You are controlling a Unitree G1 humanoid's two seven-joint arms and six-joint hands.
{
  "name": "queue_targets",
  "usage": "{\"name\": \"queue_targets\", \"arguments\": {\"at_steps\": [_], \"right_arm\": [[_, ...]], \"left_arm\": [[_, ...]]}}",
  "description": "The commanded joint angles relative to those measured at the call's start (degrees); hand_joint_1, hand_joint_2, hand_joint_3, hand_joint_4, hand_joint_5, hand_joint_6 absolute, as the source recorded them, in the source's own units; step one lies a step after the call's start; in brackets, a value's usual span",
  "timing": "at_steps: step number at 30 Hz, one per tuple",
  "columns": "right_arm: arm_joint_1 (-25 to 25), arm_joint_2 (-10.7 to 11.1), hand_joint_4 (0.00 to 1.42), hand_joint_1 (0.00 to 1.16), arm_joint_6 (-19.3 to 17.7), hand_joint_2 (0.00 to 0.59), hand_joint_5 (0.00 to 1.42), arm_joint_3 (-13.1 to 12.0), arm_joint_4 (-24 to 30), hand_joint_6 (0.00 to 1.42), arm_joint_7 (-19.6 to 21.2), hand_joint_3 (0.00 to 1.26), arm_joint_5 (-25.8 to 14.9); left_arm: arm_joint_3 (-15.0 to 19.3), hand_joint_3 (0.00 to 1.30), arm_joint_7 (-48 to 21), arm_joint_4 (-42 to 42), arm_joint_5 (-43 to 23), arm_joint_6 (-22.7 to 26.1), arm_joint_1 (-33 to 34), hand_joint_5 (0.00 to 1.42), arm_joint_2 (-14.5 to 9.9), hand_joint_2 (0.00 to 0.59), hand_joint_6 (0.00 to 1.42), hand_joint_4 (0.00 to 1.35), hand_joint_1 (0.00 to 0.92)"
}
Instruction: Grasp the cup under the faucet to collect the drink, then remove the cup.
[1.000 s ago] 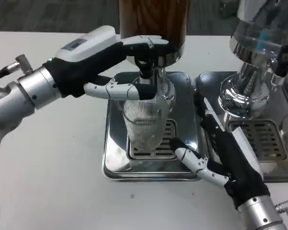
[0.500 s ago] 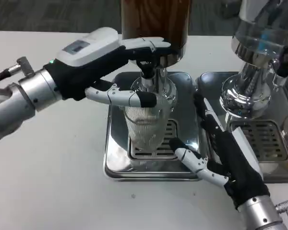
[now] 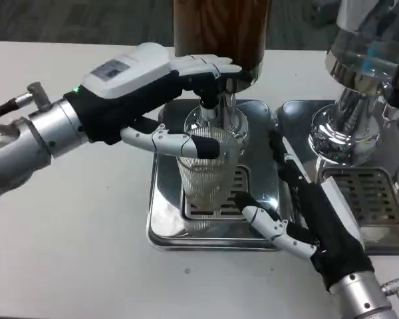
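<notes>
Two cups (image 3: 204,174) (two dispensers (image 3: 219,40))

White table (image 3: 66,219) in front; dark grey carpet (image 3: 66,20) behind.

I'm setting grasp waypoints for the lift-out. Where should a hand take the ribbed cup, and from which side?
Wrap the ribbed cup around its upper wall from the robot's left, as the left hand approaches: it stands upright, and the faucet blocks the top.

The left hand (image 3: 143,90) hides part of the cup's (image 3: 206,174) rim and the faucet (image 3: 211,106).
</notes>
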State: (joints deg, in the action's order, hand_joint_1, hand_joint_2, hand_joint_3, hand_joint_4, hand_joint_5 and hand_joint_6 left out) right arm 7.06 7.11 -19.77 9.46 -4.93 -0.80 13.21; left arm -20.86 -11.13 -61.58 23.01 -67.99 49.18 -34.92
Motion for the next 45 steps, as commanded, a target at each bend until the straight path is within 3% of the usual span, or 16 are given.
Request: {"name": "queue_targets", "arguments": {"at_steps": [1, 16, 26, 45], "right_arm": [[-0.5, -0.2, 0.0, 0.58, 0.4, 0.278, 0.0, -0.3, -0.2, 0.02, 0.4, 0.0, 0.1], [-1.3, 0.4, 0.0, 0.65, 0.7, 0.253, 0.0, -0.2, -0.5, 0.0, 0.1, 0.0, 1.1], [-6.5, 2.3, 0.0, 0.7, 1.4, 0.217, 0.0, 0.5, -5.3, 0.0, -2.4, 0.0, 1.5], [-10.8, 2.7, 0.0, 0.72, 0.2, 0.214, 0.0, 0.6, -11.0, 0.0, -2.2, 0.0, 1.6]], "left_arm": [[-2.5, 0.19, -2.0, -1.0, 4.2, 1.2, -2.7, 0.08, -0.9, 0.088, 0.12, 0.05, 0.0], [-2.8, 0.19, -1.9, -0.9, 4.1, 1.1, -3.0, 0.08, -1.0, 0.088, 0.12, 0.05, 0.0], [-2.7, 0.2, -1.9, -0.8, 3.9, 0.9, -3.0, 0.08, -1.1, 0.088, 0.12, 0.05, 0.0], [-2.1, 0.2, -2.0, -0.1, 3.8, 0.6, -3.8, 0.08, -1.4, 0.097, 0.12, 0.05, 0.0]]}}
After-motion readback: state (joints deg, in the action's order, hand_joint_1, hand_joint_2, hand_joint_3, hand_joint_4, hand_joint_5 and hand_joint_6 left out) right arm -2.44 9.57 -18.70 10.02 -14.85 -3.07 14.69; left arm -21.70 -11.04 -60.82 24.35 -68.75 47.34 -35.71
